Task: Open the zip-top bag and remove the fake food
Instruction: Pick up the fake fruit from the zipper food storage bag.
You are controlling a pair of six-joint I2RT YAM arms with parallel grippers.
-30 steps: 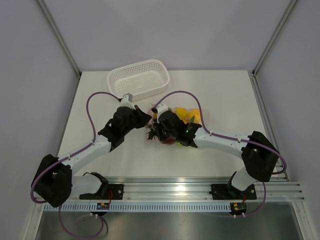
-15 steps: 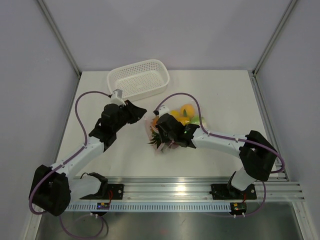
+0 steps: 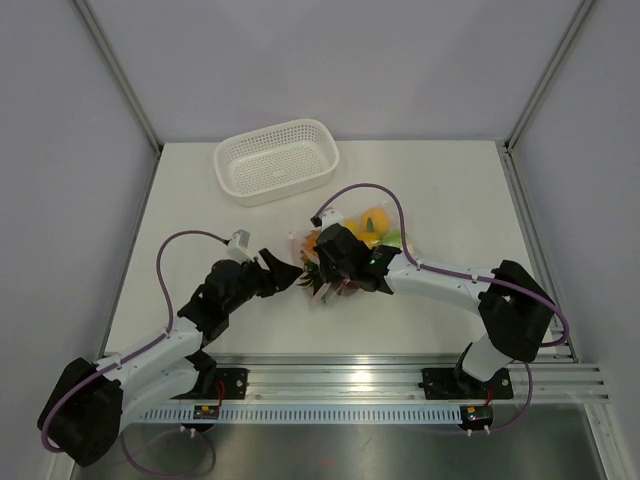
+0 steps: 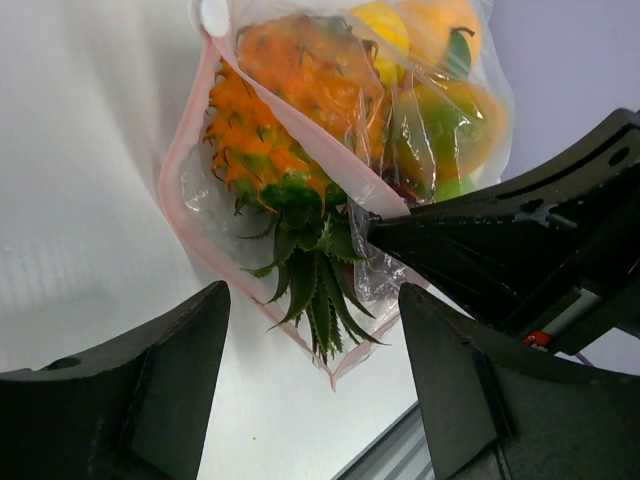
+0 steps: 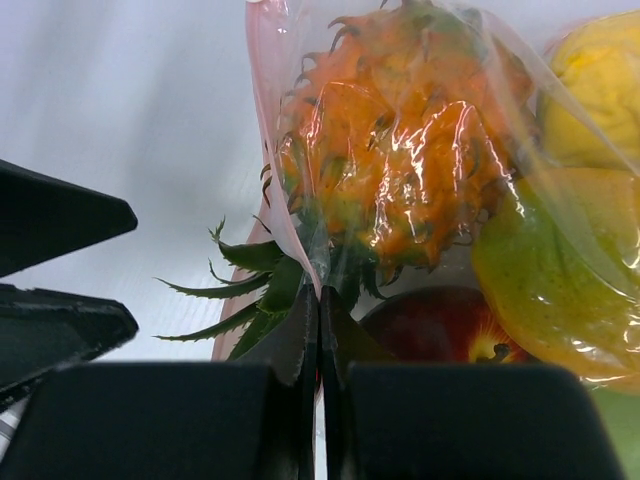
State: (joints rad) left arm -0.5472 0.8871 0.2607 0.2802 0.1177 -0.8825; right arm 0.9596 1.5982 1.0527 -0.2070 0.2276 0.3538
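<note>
- As the overhead view shows, a white perforated plastic basket [image 3: 275,185] stands at the back left of the white tabletop [image 3: 450,190], well apart from both arms
- Black two-finger left gripper [image 3: 288,273]: low over the table in front of the basket, pointing right at the bag's mouth; its fingers [image 4: 130,390] stand wide apart with nothing between them, near the plastic but not touching it
- Black two-finger right gripper [image 3: 322,283]: opposite the left one and near it, reaching in from the right; its fingers [image 5: 200,420] are pressed together, clamped on the thin upper film at the bag's mouth
- Clear, crinkly plastic zip-top bag [image 4: 215,205] with a pink zip strip along its edge: lying on the table near the centre, partly under the right gripper, with its mouth parted and turned toward the left gripper
- Bright plastic fake food [image 3: 372,225], all with the bag: a spiky orange pineapple [image 4: 290,110] lies nearest the mouth, its dark green leafy crown [image 4: 310,290] poking past the pinched upper film and resting over the lower film; behind it a dark red piece [image 5: 440,325], a green piece [image 5: 545,290] and yellow pieces [image 5: 600,90] sit inside the pouch, pressed close together
</note>
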